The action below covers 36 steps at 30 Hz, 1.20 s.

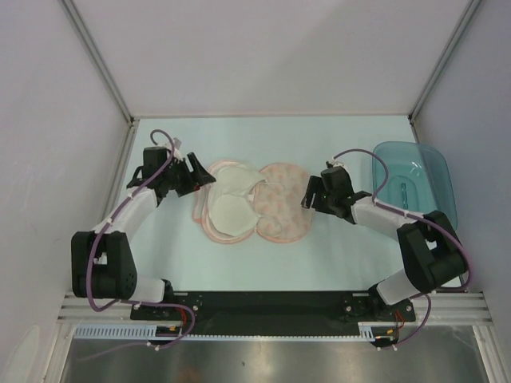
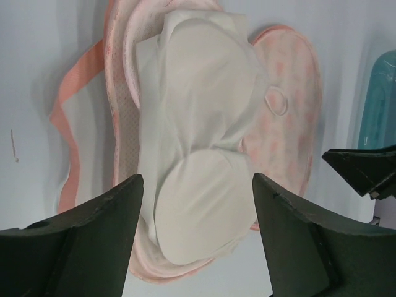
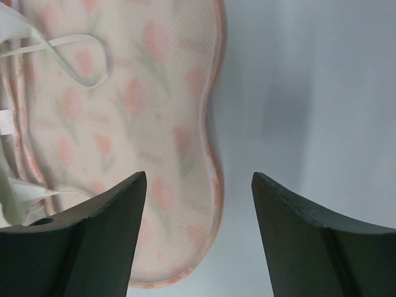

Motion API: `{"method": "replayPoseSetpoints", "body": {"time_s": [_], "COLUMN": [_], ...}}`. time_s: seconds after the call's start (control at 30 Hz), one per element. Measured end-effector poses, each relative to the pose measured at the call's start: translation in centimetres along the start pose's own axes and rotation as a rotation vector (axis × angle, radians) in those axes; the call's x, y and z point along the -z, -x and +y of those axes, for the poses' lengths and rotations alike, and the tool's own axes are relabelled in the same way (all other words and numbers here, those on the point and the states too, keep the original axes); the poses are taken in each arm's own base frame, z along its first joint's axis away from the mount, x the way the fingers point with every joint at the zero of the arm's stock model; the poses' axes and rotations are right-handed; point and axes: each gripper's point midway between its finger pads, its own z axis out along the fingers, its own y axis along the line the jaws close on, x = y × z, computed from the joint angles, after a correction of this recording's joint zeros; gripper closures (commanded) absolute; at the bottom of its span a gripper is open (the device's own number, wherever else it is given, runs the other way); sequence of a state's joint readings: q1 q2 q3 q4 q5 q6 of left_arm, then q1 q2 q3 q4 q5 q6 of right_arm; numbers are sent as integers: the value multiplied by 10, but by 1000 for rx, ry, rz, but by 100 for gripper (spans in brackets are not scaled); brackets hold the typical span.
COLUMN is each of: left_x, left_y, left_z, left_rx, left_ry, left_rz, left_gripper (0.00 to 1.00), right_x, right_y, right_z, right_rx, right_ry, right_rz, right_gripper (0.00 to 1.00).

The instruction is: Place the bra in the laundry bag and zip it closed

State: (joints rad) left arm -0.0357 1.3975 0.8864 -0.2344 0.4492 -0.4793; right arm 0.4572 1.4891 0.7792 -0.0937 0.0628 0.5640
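Lying lengthwise near-to-far — bra (image 1: 232, 212) atop laundry bag (image 1: 284, 214).

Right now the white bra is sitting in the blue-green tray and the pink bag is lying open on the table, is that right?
Not quite. The bra isn't in the tray; it lies on the left half of the open laundry bag, as the top view shows. The bag does lie open on the table.
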Motion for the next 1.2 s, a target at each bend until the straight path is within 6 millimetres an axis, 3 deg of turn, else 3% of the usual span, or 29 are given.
{"method": "replayPoseSetpoints", "body": {"time_s": [0.17,0.3,0.4,0.43,0.5,0.57,0.73,0.97,1.2], "left_x": [1,2,14,20,32,38,36,11,-12], "left_y": [4,-24,-63,-71,-77,-69,-43,-21,-36], "left_z": [-17,-59,-103,-106,-104,-102,-103,-60,-38], "left_rx": [-18,-109,-209,-218,-215,-211,-195,-68,21], "left_ry": [-50,-139,-244,-259,-260,-242,-216,-115,-83], "left_rz": [15,81,125,128,106,69,29,26,52], "left_gripper": [34,45,44,43,37,32,32,35,38], "right_x": [-18,-22,-24,-24,-24,-24,-11,43,83], "right_y": [-21,-21,-24,-25,-27,-28,-32,-17,-5], "right_z": [-10,-3,-4,-5,-8,-11,-24,-34,-41], "right_rx": [2,-1,-8,-5,-5,-13,-14,-1,47], "right_ry": [-6,22,28,28,17,6,-47,-97,-136], "right_rz": [66,57,53,52,50,50,64,4,-37], "right_gripper": [39,53,75,89,100,100,100,100,100]}}
